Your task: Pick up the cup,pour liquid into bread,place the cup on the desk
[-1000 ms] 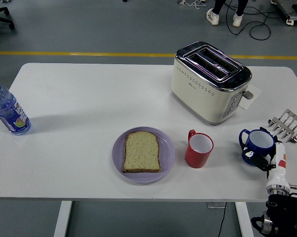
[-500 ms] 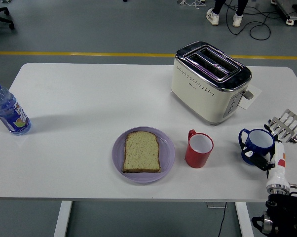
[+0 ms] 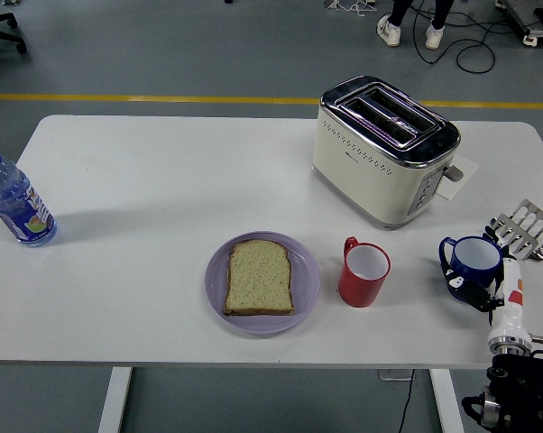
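Note:
A blue cup (image 3: 473, 259) stands near the table's right edge. My right hand (image 3: 490, 271) comes up from the lower right corner on a white and red wrist (image 3: 509, 311). Its black thumb (image 3: 468, 293) lies against the cup's near side and its black far finger reaches past the cup's far right side, so the cup sits between them. A slice of bread (image 3: 260, 277) lies on a purple plate (image 3: 308, 271) at the front middle. A red cup (image 3: 363, 272) stands just right of the plate, apart from my hand.
A cream and chrome toaster (image 3: 384, 149) stands behind the red cup, with a paper slip (image 3: 461, 176) at its right. A water bottle (image 3: 15, 203) with a blue cap stands at the left edge. A person's feet (image 3: 407, 32) show on the floor beyond the table.
The blue cup has stayed about where it was, and my right hand has opened and barely moved. Nothing else has moved.

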